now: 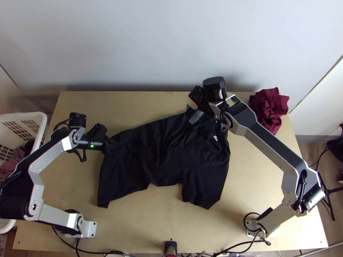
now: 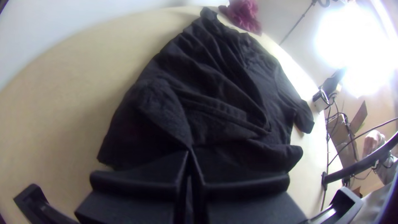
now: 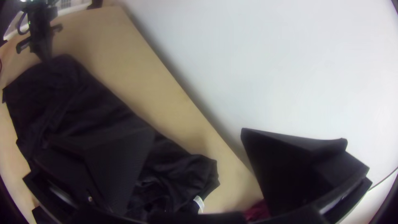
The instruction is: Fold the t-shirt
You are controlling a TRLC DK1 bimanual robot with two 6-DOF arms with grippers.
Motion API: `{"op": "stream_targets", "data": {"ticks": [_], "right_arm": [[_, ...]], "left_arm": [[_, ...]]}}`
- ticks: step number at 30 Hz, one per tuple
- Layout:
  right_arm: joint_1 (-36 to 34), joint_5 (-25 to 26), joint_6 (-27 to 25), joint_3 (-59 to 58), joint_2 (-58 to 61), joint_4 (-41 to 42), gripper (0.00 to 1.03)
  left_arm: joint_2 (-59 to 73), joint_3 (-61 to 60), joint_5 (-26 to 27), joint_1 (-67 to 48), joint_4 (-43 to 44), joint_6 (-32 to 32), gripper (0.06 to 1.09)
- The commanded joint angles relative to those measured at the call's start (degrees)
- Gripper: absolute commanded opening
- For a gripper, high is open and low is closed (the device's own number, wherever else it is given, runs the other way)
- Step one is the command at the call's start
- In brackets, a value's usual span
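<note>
The black t-shirt (image 1: 163, 154) lies spread with wrinkles across the middle of the table. At its left end my left gripper (image 1: 108, 144) is closed on the cloth; in the left wrist view the fingers of the left gripper (image 2: 190, 166) meet, with shirt fabric pinched at their tips. Above the shirt's upper right part stands my right gripper (image 1: 195, 107). In the right wrist view the right gripper (image 3: 197, 137) is wide open, the shirt (image 3: 95, 108) lying below, a white label near its edge. The arm hides some of the shirt's upper right.
A crumpled dark red cloth (image 1: 270, 107) lies at the table's back right corner. A white laundry basket (image 1: 40, 128) with clothes stands off the left edge. Behind the table (image 1: 141, 98) rises a pale wall. Cables run along the near edge.
</note>
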Motion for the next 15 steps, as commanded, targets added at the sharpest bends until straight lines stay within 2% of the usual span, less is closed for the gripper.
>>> {"op": "stream_targets", "data": {"ticks": [1, 6, 10, 12, 15], "right_arm": [[0.0, 0.4, 0.1, 0.4, -0.6, -0.1, 0.96], [0.9, 0.7, 0.5, 0.1, -0.9, -0.1, 0.96], [1.6, 1.0, 0.8, -0.2, -0.9, -0.1, 0.96], [2.1, 1.1, 1.2, -0.4, -0.9, -0.1, 0.96], [2.5, 1.4, 1.4, -0.7, -0.9, -0.1, 0.96]], "left_arm": [[-4.5, -6.5, 0.0, 1.7, 2.0, 1.2, 0.11], [-13.0, -11.6, 0.4, 3.0, 0.6, 6.3, 0.11], [-18.8, -15.1, 0.3, 3.5, -5.0, 18.0, 0.11], [-20.1, -14.7, -0.2, 3.5, -8.2, 20.7, 0.11], [-20.7, -13.2, -0.7, 3.4, -17.8, 28.3, 0.12]]}}
